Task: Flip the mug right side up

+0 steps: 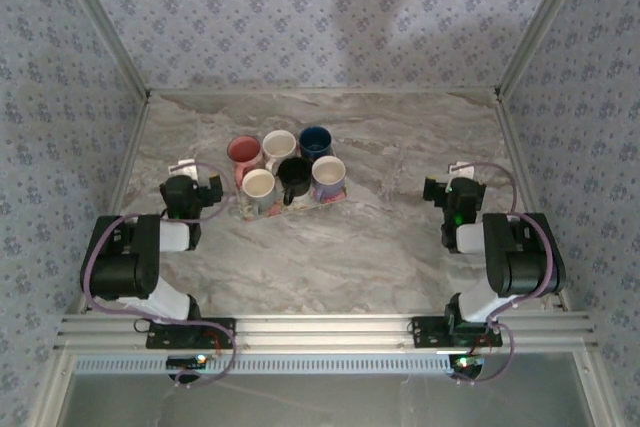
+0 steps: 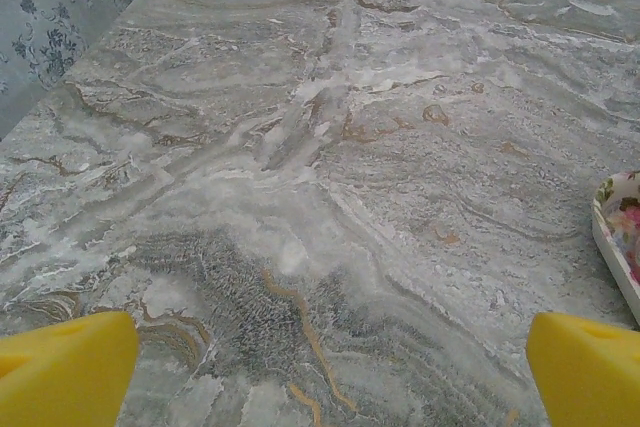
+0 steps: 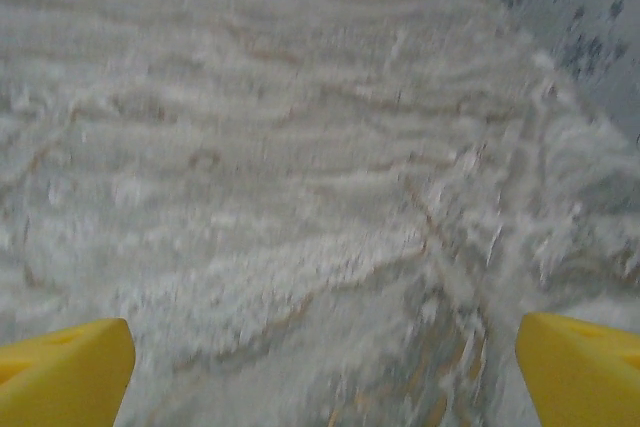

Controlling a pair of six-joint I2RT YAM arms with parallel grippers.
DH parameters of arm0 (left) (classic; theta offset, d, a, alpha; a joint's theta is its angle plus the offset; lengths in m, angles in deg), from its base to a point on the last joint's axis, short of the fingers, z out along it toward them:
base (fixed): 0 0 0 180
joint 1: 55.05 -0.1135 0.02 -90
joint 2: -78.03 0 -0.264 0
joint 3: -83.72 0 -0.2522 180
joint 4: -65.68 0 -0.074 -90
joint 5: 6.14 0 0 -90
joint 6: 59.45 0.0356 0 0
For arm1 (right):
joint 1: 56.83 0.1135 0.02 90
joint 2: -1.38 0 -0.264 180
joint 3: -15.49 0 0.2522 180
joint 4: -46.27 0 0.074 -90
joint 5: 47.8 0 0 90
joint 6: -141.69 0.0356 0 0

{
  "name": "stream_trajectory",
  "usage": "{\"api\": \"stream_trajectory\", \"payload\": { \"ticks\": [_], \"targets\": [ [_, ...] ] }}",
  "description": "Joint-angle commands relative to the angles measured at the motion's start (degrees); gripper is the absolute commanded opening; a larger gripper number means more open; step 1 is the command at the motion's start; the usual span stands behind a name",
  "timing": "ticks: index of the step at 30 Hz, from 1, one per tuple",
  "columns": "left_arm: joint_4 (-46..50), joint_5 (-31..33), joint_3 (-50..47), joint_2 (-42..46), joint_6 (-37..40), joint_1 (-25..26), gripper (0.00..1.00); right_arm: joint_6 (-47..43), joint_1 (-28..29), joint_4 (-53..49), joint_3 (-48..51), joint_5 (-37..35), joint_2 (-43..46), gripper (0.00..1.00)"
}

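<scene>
Mugs [image 1: 294,175], six, are sitting bunched on floral tray [image 2: 612,237] on table [image 1: 400,237], closer to my left gripper [image 2: 325,367]; can't tell which is flipped. I'm holding both grippers w/ fingers spread wide, right gripper [image 3: 325,372] hovering well apart from tray.

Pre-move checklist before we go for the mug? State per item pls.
1. Left gripper jaws open, nothing between them: ok.
2. Right gripper jaws open, nothing between them: ok.
3. Targets located: six mugs grouped on the tray, nearer the left arm: ok.
4. Which mug is upside down: cannot tell, the top view is too small to separate rims from bases.
5. Approach for the left arm: bare table ahead, with the tray edge at the right of its wrist view: ok.
6. Room to grip one mug: they stand tightly packed, so clearance between them is not ok.
</scene>
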Motion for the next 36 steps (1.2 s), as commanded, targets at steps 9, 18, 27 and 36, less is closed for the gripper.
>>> {"api": "stream_trajectory", "payload": {
  "ticks": [9, 18, 27, 36],
  "targets": [
    [-2.12, -0.61, 1.01, 0.27, 0.76, 0.17, 1.00, 0.45, 0.20, 1.90, -0.44, 0.36, 0.99, 1.00],
    [-2.19, -0.52, 0.99, 0.31, 0.98, 0.32, 0.99, -1.03, 0.84, 1.58, -0.74, 1.84, 0.90, 1.00],
    [-2.12, -0.52, 0.96, 0.29, 0.91, 0.32, 1.00, -1.92, 1.10, 1.69, -0.62, 3.25, 0.90, 1.00],
    [-2.12, -0.53, 0.96, 0.29, 0.90, 0.32, 0.99, -1.83, 0.93, 1.31, -0.76, 3.92, 0.90, 1.00]
  ]
}}
